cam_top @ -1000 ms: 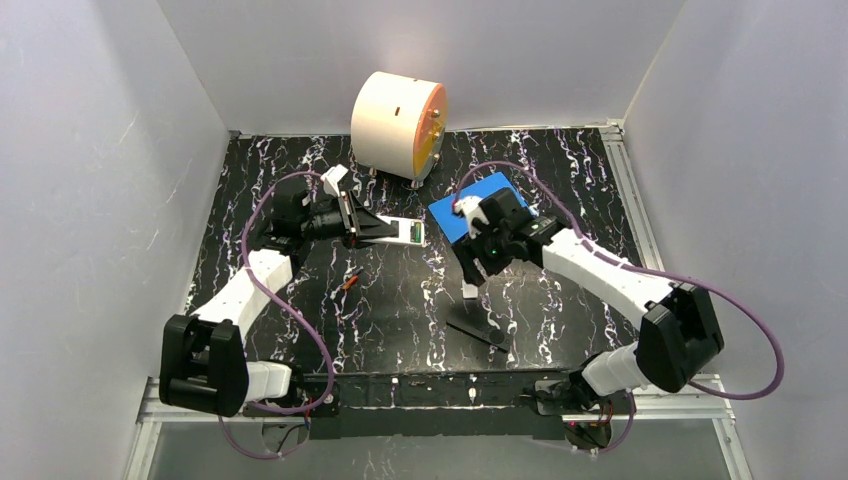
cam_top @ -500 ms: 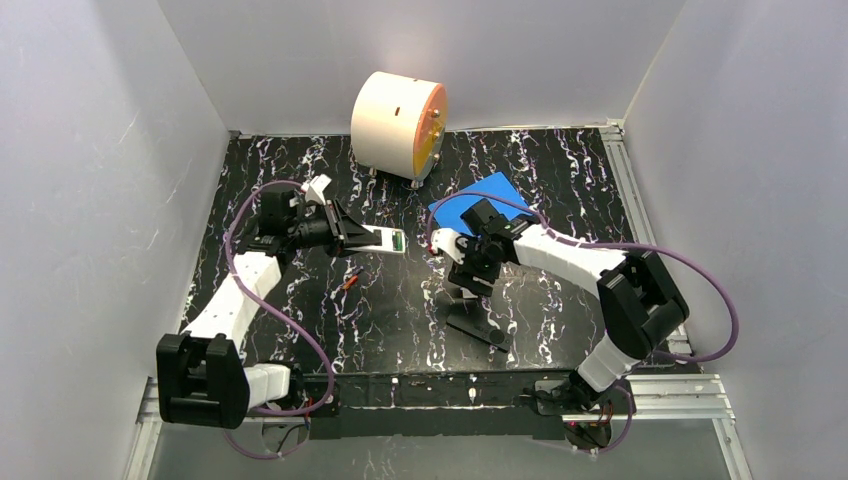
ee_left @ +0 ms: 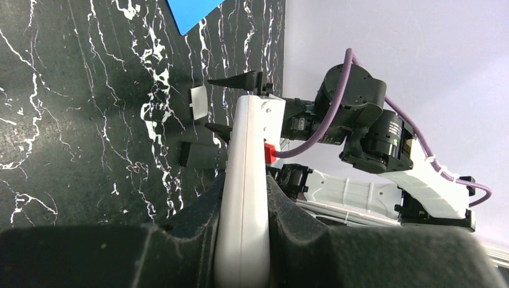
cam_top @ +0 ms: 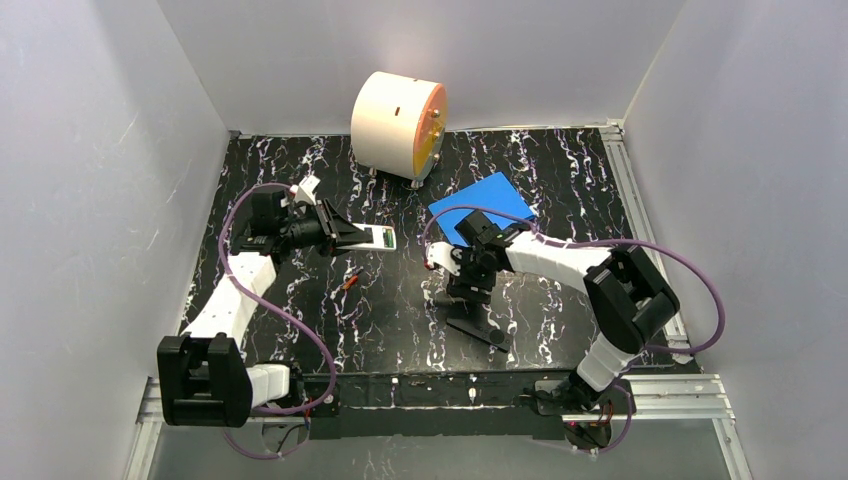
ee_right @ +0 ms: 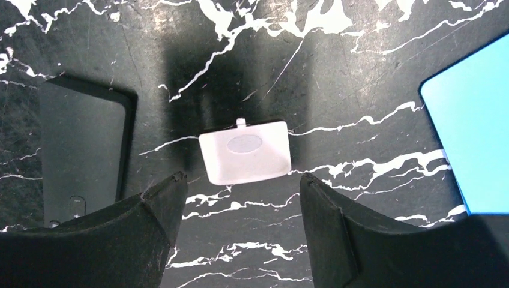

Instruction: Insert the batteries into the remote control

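My left gripper (cam_top: 345, 235) is shut on a white remote control (cam_top: 378, 238), whose open battery bay faces up. In the left wrist view the remote (ee_left: 246, 180) stands edge-on between the pads. The batteries (cam_top: 350, 280), small and orange-red and dark, lie on the table just in front of it. My right gripper (ee_right: 240, 180) is open and low over the table. A white battery cover (ee_right: 246, 152) lies flat just past its fingertips, untouched. In the top view the right gripper (cam_top: 455, 292) hides the cover.
A black remote (cam_top: 478, 327) lies near the right gripper, at the left in the right wrist view (ee_right: 81, 150). A blue sheet (cam_top: 482, 205) lies behind the right arm. A cream cylinder with an orange face (cam_top: 400, 122) stands at the back. White walls enclose the marbled table (cam_top: 560, 180).
My right arm has come down, bringing its open gripper low over the white cover. My left gripper has drawn the white remote to the left.
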